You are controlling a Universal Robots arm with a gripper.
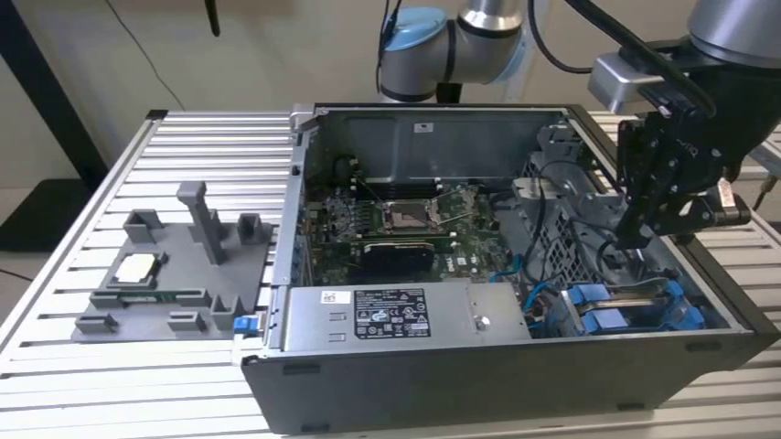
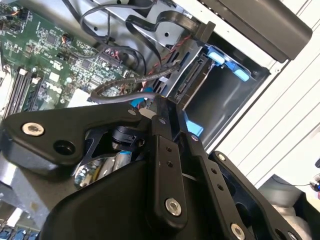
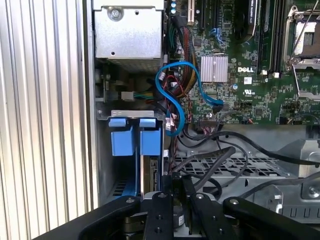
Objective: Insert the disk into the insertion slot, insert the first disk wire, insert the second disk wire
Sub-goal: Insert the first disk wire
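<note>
One gripper (image 2: 161,109) to report, jaws drawn together so the tips just about meet; can't tell whether a wire is pinched betw. them. In the exterior view I see it (image 1: 632,238) hanging tip-down inside the computer case (image 1: 488,389), at the exterior view's right, above the drive-bay corner. Just beside the tips is the disk (image 3: 150,142). It looks seated in the insertion slot (image 3: 127,114), edge-on in the first wrist view, w/ its blue frame tab at the slot mouth and a second blue tab (image 3: 122,137) next to it. Its long axis runs from that tab end back toward and under the gripper, i.e. along the case's near wall. Loose black cables (image 3: 215,160) cross close by the tips. A blue data cable (image 3: 175,95) loops betw. bay and motherboard (image 3: 240,75). I judge the disk step done; whether either wire is plugged, can't tell.
</note>
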